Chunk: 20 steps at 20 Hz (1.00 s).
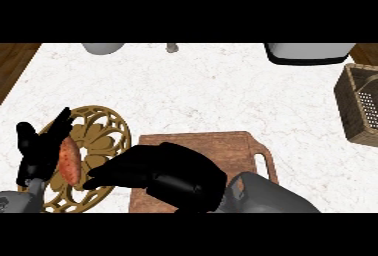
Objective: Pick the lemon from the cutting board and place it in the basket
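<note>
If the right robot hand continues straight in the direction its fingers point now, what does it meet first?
Probably the gold trivet with the reddish food on it: the right robot hand points left off the cutting board. Height is unclear.

White marbled desk [192, 90], bearing a wooden cutting board [229, 145] under the right robot hand [166, 175], golden trivet [103, 135] leftward, wicker basket [362, 105] far right.

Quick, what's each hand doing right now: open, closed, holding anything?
Left hand: open, fingers up, resting at the left edge by the trivet.
Right hand: fingers curled over the cutting board; whether it holds the lemon cannot be told.
</note>
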{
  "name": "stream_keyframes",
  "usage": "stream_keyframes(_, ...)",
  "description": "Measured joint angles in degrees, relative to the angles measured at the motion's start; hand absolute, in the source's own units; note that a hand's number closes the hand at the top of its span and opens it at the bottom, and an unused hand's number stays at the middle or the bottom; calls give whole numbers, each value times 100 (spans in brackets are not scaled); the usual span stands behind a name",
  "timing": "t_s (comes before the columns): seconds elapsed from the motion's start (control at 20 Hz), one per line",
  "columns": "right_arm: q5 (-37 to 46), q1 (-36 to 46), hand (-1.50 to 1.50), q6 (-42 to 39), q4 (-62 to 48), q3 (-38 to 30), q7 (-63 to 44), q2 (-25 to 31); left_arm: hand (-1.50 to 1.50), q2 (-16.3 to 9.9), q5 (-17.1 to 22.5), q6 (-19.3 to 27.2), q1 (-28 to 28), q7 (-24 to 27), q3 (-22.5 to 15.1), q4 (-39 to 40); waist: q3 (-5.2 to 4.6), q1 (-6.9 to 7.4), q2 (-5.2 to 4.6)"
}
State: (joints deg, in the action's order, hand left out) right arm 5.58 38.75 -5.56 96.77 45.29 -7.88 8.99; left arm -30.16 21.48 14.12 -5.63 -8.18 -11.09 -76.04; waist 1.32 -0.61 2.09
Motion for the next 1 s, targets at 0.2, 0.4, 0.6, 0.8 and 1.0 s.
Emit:
stream_keyframes(0.2, 364, 774, -150, -412, 350, -321, -703, 534, 0, -17, -23, -1, 94, -49, 49, -82, -1, -62, -4)
stream_keyframes(0.4, 237, 1395, -150, -1119, 678, -630, -1323, 1027, 0, -44, -10, -65, 198, -40, 134, -130, -1, -74, -22)
stream_keyframes(0.6, -312, 1946, -150, -2076, 752, -890, -1795, 1486, 0, -60, -61, -45, 266, -105, 171, -207, -11, -53, -46)
stream_keyframes(0.8, -959, 2374, -150, -3052, 658, -1090, -2110, 1968, 0, -70, -92, -78, 331, -117, 215, -261, -14, -39, -71)
stream_keyframes(1.0, -1511, 2686, -150, -3788, 565, -1272, -2349, 2345, 0, -61, -133, -89, 395, -128, 261, -300, -9, -30, -86)
